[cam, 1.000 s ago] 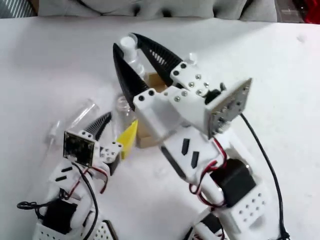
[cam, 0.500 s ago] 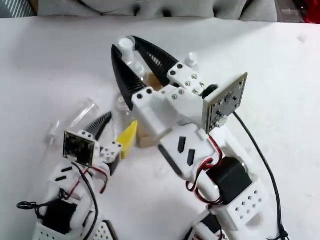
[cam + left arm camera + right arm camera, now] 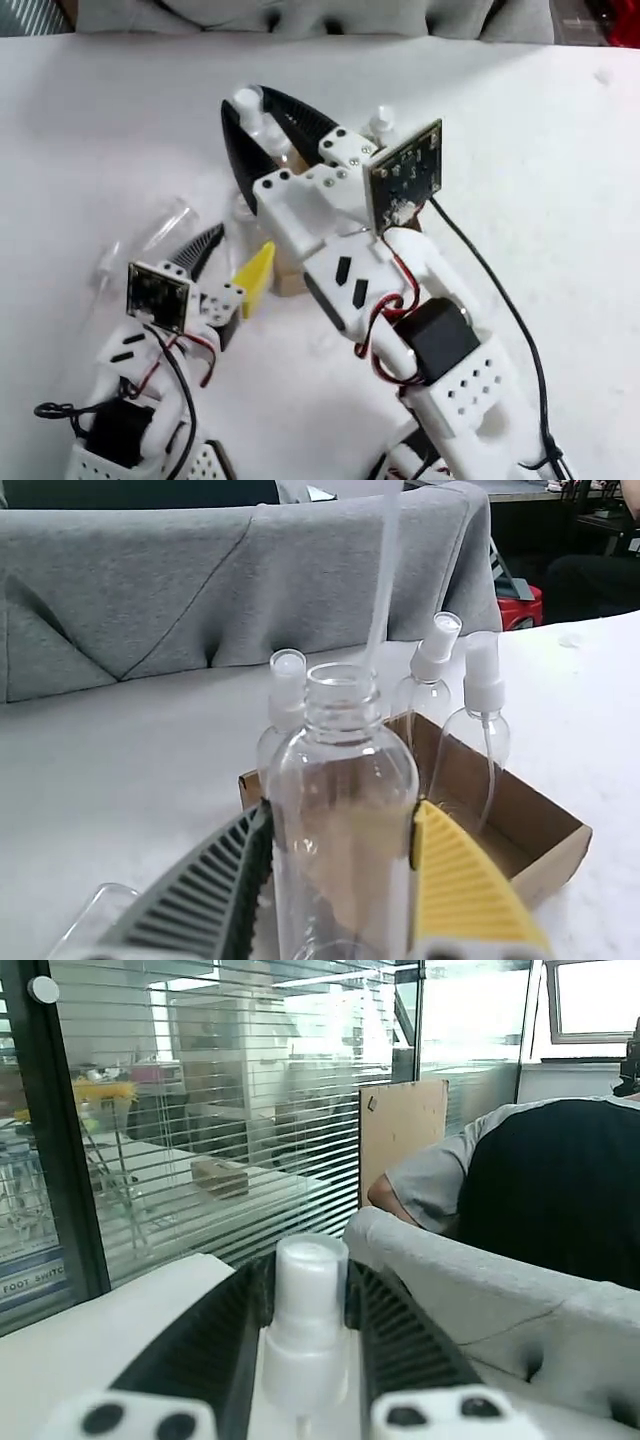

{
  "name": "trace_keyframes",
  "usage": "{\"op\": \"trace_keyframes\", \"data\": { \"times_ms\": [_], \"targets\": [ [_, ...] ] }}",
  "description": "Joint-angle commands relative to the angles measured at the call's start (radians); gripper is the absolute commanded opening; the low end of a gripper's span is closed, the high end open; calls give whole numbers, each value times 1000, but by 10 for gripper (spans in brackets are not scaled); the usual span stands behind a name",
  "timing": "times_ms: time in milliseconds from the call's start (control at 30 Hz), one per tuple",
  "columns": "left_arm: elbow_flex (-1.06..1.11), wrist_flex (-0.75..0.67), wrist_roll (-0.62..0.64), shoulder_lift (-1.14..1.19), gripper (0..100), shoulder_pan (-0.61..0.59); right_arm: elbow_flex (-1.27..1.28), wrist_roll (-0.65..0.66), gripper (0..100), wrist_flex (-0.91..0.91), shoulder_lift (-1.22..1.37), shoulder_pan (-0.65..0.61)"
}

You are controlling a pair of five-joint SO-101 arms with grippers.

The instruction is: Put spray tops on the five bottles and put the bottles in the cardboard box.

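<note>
Left wrist view, jaws gripping uncapped bottle (image 3: 345,810)

Five bottles (image 3: 343,810), one cardboard box (image 3: 532,832)

The right claw (image 3: 250,105), clamped on a spray top (image 3: 246,98), has shifted left and slightly lower in the upper centre of the high view. Its wrist camera board (image 3: 405,172) has swung from right of centre toward the centre. The arm now covers more of the cardboard box (image 3: 290,284).
</note>
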Motion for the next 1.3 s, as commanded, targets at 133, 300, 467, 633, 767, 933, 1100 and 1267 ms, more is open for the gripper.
{"op": "trace_keyframes", "data": {
  "times_ms": [133,300,467,633,767,933,1100,1267],
  "targets": [
    [-14,-29,-9,-13,20,-16,20,-11,17,105,7,1],
    [-14,-29,-9,-13,20,-16,20,-12,18,219,-1,-24],
    [-15,-29,-9,-13,20,-18,21,-12,18,283,10,-59],
    [-15,-29,-9,-13,20,-18,26,-12,16,286,8,-53],
    [-15,-20,-12,-13,20,-19,23,-12,16,286,-2,-51],
    [-57,20,-12,-12,20,-150,23,-12,16,332,-21,-12],
    [-215,221,-9,-7,20,-344,23,-68,16,421,-59,70],
    [-272,304,-11,-5,20,-470,23,-92,16,553,-110,113]
  ]
}}
